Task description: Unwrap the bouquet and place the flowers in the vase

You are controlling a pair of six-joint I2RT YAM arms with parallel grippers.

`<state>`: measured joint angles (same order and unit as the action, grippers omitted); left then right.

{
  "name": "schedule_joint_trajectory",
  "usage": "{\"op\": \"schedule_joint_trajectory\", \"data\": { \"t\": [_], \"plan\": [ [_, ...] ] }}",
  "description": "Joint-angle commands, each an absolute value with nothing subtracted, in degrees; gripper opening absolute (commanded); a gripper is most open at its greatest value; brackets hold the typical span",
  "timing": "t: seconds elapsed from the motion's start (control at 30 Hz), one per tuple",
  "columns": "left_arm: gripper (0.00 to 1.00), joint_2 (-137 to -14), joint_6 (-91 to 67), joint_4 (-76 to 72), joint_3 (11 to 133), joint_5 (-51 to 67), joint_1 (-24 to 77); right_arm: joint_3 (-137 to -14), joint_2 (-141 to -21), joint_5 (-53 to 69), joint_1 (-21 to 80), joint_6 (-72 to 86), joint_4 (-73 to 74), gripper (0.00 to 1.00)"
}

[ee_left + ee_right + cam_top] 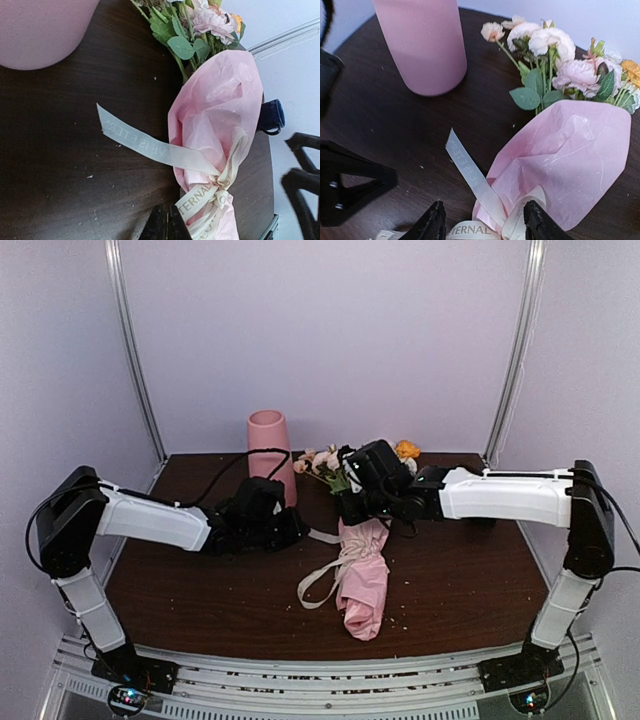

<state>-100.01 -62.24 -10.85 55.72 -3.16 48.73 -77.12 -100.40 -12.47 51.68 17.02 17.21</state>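
Centre-frame from above, the bouquet (pixel 362 575) lies tied, so we spread our right gripper (pixel 484 206) astride its ribbon knot (pixel 220 194); our left gripper (pixel 164 216) sits pressed together beside it, vase (pixel 270 445) upper-left.

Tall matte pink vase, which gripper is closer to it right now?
Left. The left gripper sits just in front of the pink vase, near its base. The right gripper is farther off to its right, over the pink-paper bouquet.
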Motion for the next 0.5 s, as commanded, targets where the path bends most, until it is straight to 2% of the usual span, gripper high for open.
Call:
{"op": "schedule_joint_trajectory", "data": {
  "t": [0.0, 0.13, 0.3, 0.47],
  "plan": [
    [0.07, -96.15, -60.22, -15.10, 50.99, -4.49, 48.60, -81.70, -106.69, -13.80, 52.40, 12.06, 27.00, 0.53],
    [0.07, -93.66, -59.27, -15.64, 48.04, -4.91, 48.61, -85.75, -111.67, -16.66, 52.55, 11.56, 30.63, 0.53],
    [0.07, -91.47, -58.71, -15.81, 45.58, -5.19, 48.60, -88.25, -114.90, -20.32, 52.91, 10.70, 33.80, 0.60],
    [0.08, -91.25, -58.70, -16.41, 44.56, -4.49, 48.60, -88.86, -117.52, -23.74, 53.29, 10.03, 36.11, 0.62]
  ]
}}
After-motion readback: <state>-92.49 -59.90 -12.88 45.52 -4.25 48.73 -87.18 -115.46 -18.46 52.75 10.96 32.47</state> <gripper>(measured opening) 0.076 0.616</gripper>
